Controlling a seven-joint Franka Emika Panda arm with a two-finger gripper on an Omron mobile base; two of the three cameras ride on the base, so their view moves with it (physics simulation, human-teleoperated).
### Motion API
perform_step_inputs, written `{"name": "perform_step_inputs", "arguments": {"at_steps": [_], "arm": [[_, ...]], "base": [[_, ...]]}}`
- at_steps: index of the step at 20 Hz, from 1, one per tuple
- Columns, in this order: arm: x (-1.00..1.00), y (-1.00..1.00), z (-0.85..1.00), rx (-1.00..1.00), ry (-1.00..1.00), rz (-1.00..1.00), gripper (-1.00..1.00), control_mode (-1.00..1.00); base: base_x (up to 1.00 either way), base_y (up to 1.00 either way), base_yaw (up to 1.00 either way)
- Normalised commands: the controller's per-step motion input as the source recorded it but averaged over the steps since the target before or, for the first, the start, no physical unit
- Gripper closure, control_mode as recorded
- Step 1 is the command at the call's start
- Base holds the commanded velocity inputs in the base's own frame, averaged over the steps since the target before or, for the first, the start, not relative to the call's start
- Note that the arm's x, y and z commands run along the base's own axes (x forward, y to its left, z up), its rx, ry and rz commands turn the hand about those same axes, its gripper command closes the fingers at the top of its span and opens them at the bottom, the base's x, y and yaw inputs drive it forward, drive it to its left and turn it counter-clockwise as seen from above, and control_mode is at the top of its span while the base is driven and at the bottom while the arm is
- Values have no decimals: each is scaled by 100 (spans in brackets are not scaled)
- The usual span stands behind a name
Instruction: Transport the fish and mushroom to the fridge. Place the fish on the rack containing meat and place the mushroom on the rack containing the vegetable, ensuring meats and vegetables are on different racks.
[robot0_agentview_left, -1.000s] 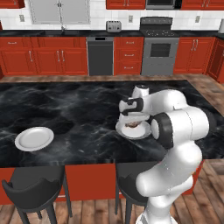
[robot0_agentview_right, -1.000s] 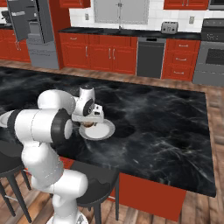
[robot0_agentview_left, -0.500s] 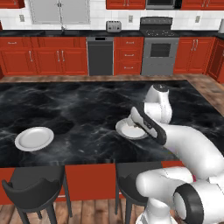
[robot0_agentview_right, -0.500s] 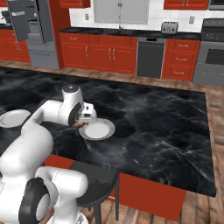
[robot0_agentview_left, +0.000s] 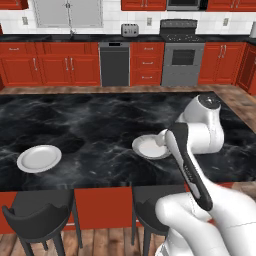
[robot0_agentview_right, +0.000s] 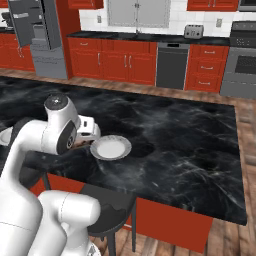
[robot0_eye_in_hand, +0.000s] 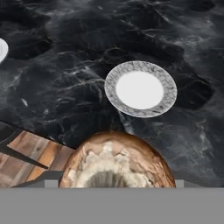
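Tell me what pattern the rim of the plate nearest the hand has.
The plate has a grey rim with fine dark marbled lines around a plain white centre, clearest in the hand view.

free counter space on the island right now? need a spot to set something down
Open: the black marble between the patterned plate and the white plate, and the far half of the island toward the cabinets. Crowded: the near edge beside the patterned plate, where the arm holds the mushroom.
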Motion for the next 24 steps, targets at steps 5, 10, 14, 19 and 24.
{"name": "perform_step_inputs", "arguments": {"at_steps": [5, 10, 14, 19, 24], "arm": [[-79, 0, 80, 0, -3, 0, 100, -100], [-70, 0, 84, 0, 0, 0, 100, -100], [-78, 0, 76, 0, 0, 0, 100, -100], [-17, 0, 16, 0, 0, 0, 100, 100], [0, 0, 0, 0, 0, 0, 100, 100]], "base": [[0, 0, 0], [0, 0, 0], [0, 0, 0], [-72, 9, 0], [-95, 54, -1]]}}
